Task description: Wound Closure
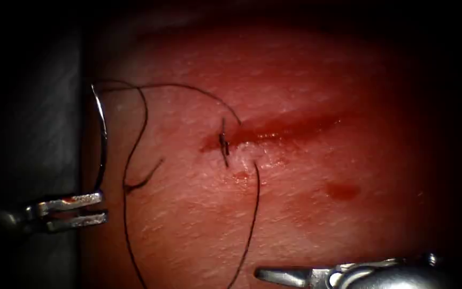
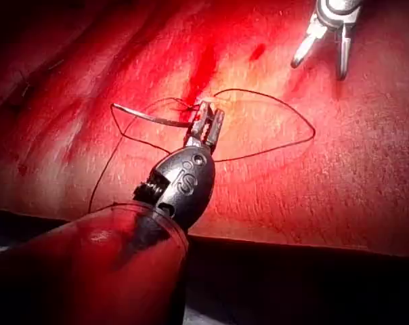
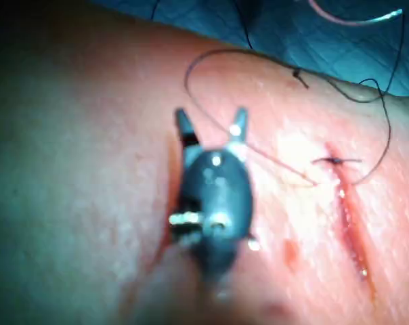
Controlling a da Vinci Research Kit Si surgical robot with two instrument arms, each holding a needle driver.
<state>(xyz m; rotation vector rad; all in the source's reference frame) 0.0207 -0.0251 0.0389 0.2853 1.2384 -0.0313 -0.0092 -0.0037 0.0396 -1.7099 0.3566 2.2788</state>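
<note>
Left tool [image 1: 84, 208] gripped the needle [image 1: 102, 139] near one end, clear of the tissue [image 1: 295, 214], keeping thread [image 1: 129, 214] off the knot [image 1: 224, 143] beyond its tip; our right tool [image 3: 211, 128] hovered agape, empty.

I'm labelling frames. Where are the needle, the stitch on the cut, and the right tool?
needle [image 1: 102, 140]: endoscope view, mid-curve of its body.
stitch [image 1: 223, 143]: endoscope view, dark knot across the cut.
right tool [image 1: 290, 276]: endoscope view, between its jaw tips.

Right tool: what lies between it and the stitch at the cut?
In the endoscope view, a strand of thread over bare tissue between right tool and stitch.
</note>
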